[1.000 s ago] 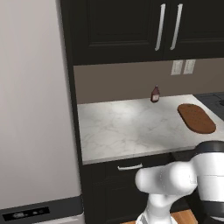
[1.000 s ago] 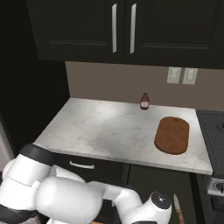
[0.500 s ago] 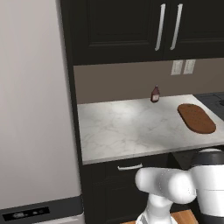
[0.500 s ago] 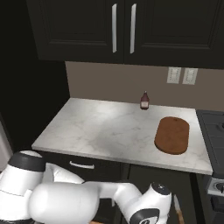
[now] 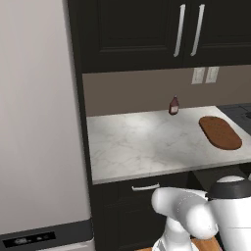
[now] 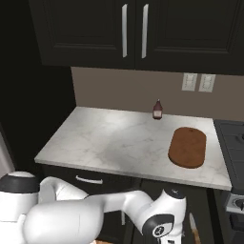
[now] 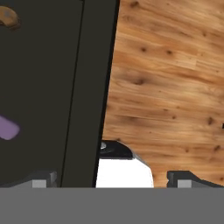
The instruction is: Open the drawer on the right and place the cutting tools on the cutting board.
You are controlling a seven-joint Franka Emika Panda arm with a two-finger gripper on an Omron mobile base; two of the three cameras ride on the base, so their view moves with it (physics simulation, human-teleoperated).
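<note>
The hand view looks down past the dark inside of the drawer (image 7: pixel 43 87), with wooden floor to its right. A rounded purple end of the cutting tools (image 7: pixel 8 127) lies in the drawer at the left edge, and the rest is cut off. My gripper (image 7: pixel 111 181) is open, its fingertips (image 7: pixel 41 179) wide apart with nothing between them, to the right of the purple piece. The reddish-brown cutting board (image 5: pixel 220 132) (image 6: pixel 187 147) lies on the right end of the marble counter (image 5: pixel 142 142). My arm reaches low in front of the cabinets (image 6: pixel 162 221).
A small dark red bottle (image 6: pixel 157 109) stands at the back of the counter. The left drawer is closed, showing its silver handle (image 5: pixel 145 187). A brown curved object (image 7: pixel 8 15) lies in the drawer's far corner. A tall grey fridge (image 5: pixel 39 122) stands on the left.
The arm has sunk a little lower in front of the cabinets. The counter, board and bottle have not moved.
</note>
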